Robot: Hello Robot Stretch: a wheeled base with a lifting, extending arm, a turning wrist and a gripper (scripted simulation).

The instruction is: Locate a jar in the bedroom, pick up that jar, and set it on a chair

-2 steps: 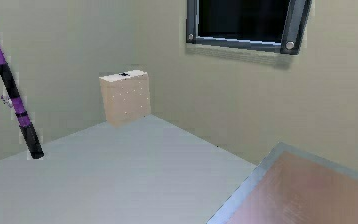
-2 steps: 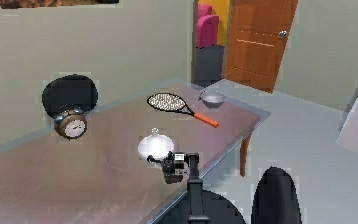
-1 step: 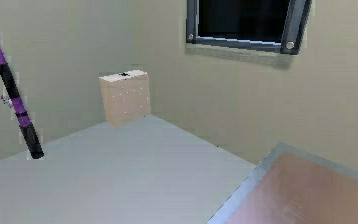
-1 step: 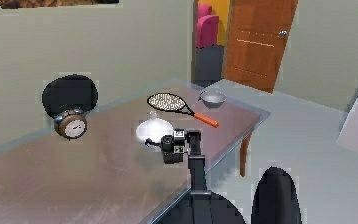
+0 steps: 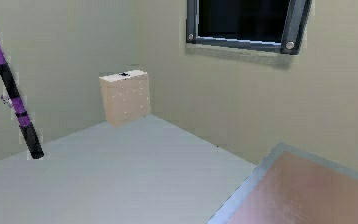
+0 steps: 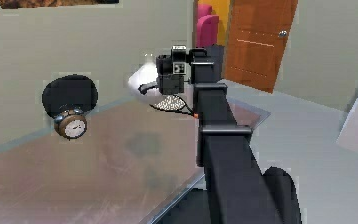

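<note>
Presently at the grasp step, by my reading. Brown table (image 6: 97, 150) takes the arm side view's lower left. Orange door (image 6: 257, 45) at far right. Arm (image 6: 227, 150) reaches out along the table's edge. Window (image 5: 247, 22) and small beige dresser (image 5: 124, 97) in the room corner ahead; purple-and-black stick (image 5: 12, 90) propped at the forward view's left. Magenta chair (image 6: 205, 22) beyond the gripper, beside the door. Round alarm clock (image 6: 73, 125) on the table. Pale glassy blob (image 6: 145, 76), likely the jar, on the table's far end, right at the gripper (image 6: 159, 80). Fingers: gripping or free, cannot tell; contact unclear. Next move calls for securing the jar, lifting it clear, then carrying toward the chair.
</note>
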